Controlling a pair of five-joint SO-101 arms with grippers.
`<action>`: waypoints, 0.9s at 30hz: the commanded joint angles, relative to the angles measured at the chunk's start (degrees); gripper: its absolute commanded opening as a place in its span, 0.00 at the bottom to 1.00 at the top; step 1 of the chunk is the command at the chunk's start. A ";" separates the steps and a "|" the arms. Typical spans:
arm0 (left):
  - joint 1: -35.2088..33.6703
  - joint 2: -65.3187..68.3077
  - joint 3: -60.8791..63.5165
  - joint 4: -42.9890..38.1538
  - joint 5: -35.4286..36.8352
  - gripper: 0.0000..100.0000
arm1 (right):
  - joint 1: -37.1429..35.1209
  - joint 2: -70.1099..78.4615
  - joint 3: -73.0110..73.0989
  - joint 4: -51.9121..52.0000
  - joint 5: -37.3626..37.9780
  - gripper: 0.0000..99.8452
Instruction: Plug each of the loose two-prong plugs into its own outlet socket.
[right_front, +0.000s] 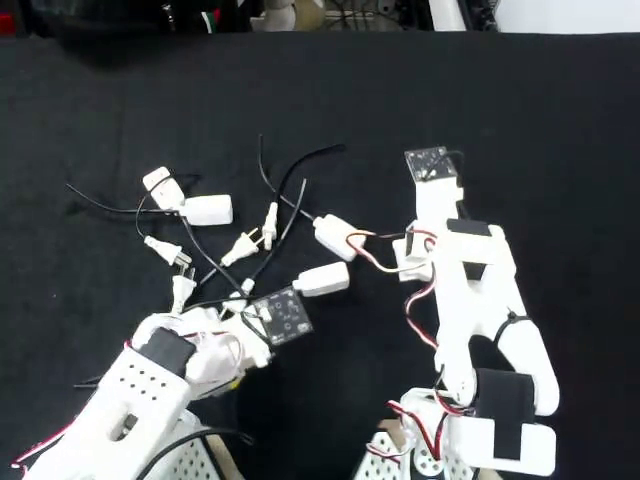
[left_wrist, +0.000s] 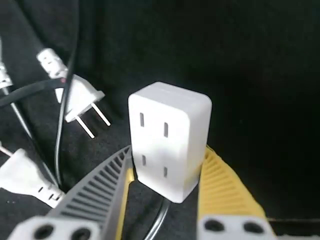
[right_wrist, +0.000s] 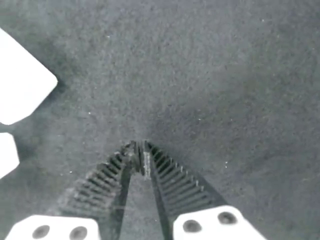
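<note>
Left pincer has a firm grip on a white outlet block, grey finger on one flank, yellow on the other, four slots facing the wrist camera. A loose two-prong plug lies near it on the black tabletop, prongs bare. In the high view a second plug and a free outlet lie among black cords, left of centre. Right pincer is closed on nothing, tips touching, just over the tabletop.
</note>
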 joint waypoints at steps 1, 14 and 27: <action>0.48 -0.88 -1.54 -1.32 4.48 0.23 | -0.79 -0.22 -1.63 -0.70 0.53 0.02; -11.47 -0.97 -17.80 8.88 4.92 0.34 | -0.79 -0.22 -1.71 -0.53 2.11 0.03; -51.03 -0.97 -22.64 12.84 5.10 0.34 | -21.10 -0.57 -19.74 12.31 19.78 0.03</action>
